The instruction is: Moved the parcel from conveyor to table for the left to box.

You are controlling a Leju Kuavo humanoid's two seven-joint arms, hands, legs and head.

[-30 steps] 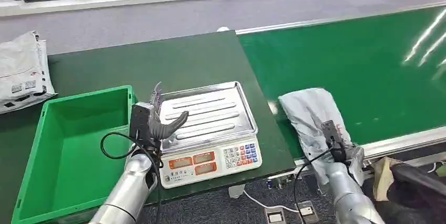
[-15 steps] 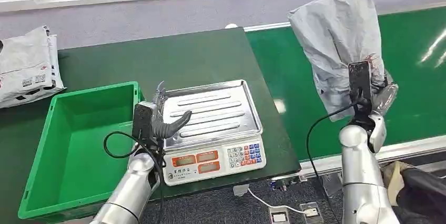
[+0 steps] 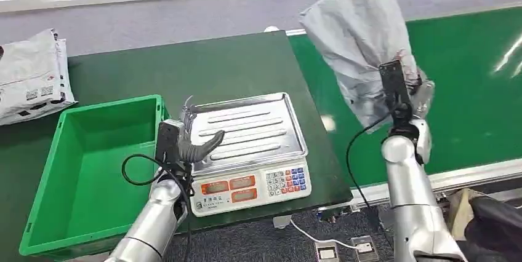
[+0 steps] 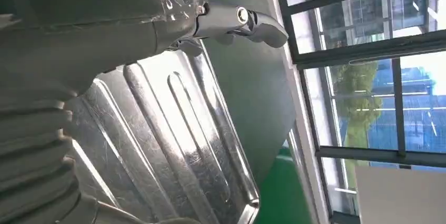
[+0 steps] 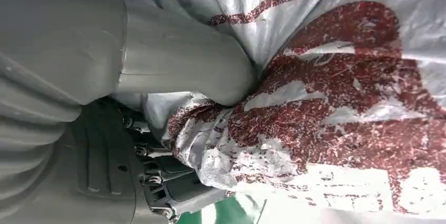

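A grey plastic parcel (image 3: 360,40) with red print (image 5: 336,108) hangs in the air above the conveyor's left end, near the table's right edge. My right hand (image 3: 413,93) grips its lower part, thumb (image 5: 184,61) pressed into the wrinkled bag. My left hand (image 3: 188,139) hovers open at the left edge of the scale's steel pan (image 3: 246,130), fingers spread, holding nothing; its thumb (image 4: 247,21) reaches over the ribbed pan (image 4: 173,140).
A green crate (image 3: 92,170) stands at the table's front left. The scale (image 3: 252,188) sits beside it. White parcels (image 3: 31,83) lie at the far left. The green conveyor belt (image 3: 468,90) runs to the right of the dark table (image 3: 184,71).
My right hand lifted the parcel off the conveyor belt, raised it high, then carried it left toward the table. The left hand stayed by the scale.
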